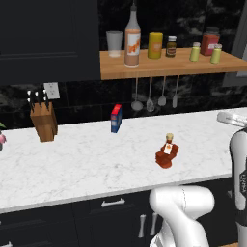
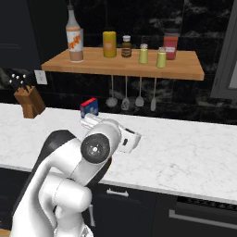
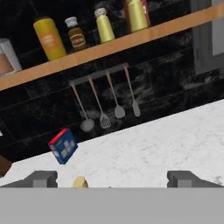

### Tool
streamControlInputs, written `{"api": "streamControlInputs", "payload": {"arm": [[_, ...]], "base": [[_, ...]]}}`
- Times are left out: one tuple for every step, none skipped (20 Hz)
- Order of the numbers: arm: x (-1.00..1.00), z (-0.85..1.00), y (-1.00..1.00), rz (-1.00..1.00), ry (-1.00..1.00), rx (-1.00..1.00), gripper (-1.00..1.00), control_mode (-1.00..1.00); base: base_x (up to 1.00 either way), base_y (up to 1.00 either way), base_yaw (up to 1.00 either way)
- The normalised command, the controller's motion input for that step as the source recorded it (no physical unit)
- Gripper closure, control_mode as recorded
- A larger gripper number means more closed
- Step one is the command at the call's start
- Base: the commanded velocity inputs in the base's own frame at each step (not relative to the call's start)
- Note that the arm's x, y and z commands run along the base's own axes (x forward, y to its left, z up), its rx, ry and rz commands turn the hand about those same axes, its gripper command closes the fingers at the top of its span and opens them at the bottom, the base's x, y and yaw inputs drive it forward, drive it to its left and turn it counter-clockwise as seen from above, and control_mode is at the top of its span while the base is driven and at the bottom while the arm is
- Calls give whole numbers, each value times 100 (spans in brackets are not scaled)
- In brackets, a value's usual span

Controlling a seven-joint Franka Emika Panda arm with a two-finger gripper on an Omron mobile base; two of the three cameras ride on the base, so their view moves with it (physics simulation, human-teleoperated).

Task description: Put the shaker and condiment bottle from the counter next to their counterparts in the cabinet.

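Your reddish-brown ridged condiment bottle (image 1: 167, 153) with a tan cap stands on the veined white marble counter (image 1: 77, 164). Two small yellow-green shakers (image 1: 195, 51) sit on the light wooden shelf board (image 1: 164, 66). Your gripper (image 3: 112, 179) hangs tilted above the counter, fingers spread wide, grasping nothing.

I count two small yellow-green shakers (image 1: 195, 51) (image 1: 216, 53) on the shelf (image 1: 164, 68). One tall pale bottle (image 1: 132, 39), one yellow canister (image 1: 155, 45), one small dark jar (image 1: 171, 46), one red jar (image 1: 210, 42), one grey cup (image 1: 114, 43). Four utensils (image 1: 155, 95) hang below. On the counter (image 1: 87, 164): one reddish-brown bottle (image 1: 167, 152), one blue box (image 1: 116, 118), one knife block (image 1: 43, 120).
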Motion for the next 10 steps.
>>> {"api": "streamControlInputs", "payload": {"arm": [[-39, -56, 24, 33, 4, 5, -100, -100], [-38, -57, 34, 34, 7, 1, -100, -100], [-30, -54, 37, 34, 10, 0, -100, -100], [-21, -52, 36, 34, 12, 0, -100, -100], [-15, -47, 40, 35, 13, 0, -100, -100], [-13, -49, 41, 35, 13, 0, -100, -100], [-12, -46, 44, 38, 14, 0, -100, -100], [-10, -44, 43, 39, 14, 0, -100, -100], [-7, -40, 41, 41, 13, 0, -100, -100], [-2, -38, 35, 44, 9, 0, -100, -100]], "base": [[0, 0, 0], [0, 0, 0], [0, 0, 0], [0, 0, 0], [0, 0, 0], [0, 0, 0], [0, 0, 0], [0, 0, 0], [0, 0, 0], [0, 0, 0]]}}
